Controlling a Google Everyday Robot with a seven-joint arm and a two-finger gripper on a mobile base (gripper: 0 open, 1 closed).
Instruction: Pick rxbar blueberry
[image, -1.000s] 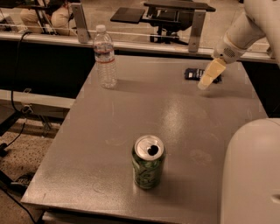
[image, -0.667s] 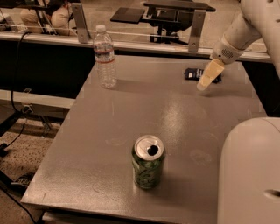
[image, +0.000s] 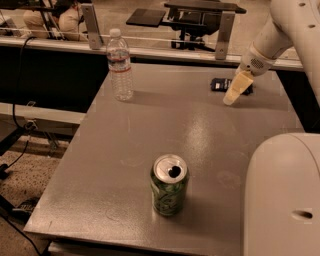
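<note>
**Bench scene, single camera view.** A grey bench (image: 200, 135) fills the middle of the view. Its near edge runs along the bottom and its far edge lies below a railed partition.

(a) The rxbar blueberry (image: 219, 84), a flat dark navy wrapper, lies on the bench close to the far right corner. Only its left end shows plainly. Its right part is crossed by the claw.

(b) The claw (image: 230, 100), pale yellow and tapering, points down and to the left at the end of the white arm (image: 280, 35), which enters from the upper right. Its tip sits at the near side of the rxbar blueberry, low over the bench. Whether the tip touches the wrapper or the surface cannot be told. Whether the claw is open or closed cannot be told either, and it is not seen gripping anything.

(c) A clear water bottle (image: 120, 65) with a white cap stands upright near the far left corner, well apart from the wrapper.

(d) A green soda can (image: 170, 186) stands upright close to the near edge, about midway along it. Its top is opened.

(e) A rounded white part of the robot's body (image: 285, 195) covers the near right corner of the bench.

(f) Beyond the partition are dark office furniture (image: 200, 12) and a seated person (image: 65, 17) at upper left. Black cables (image: 20, 105) hang to the left of the bench toward the floor.
</note>
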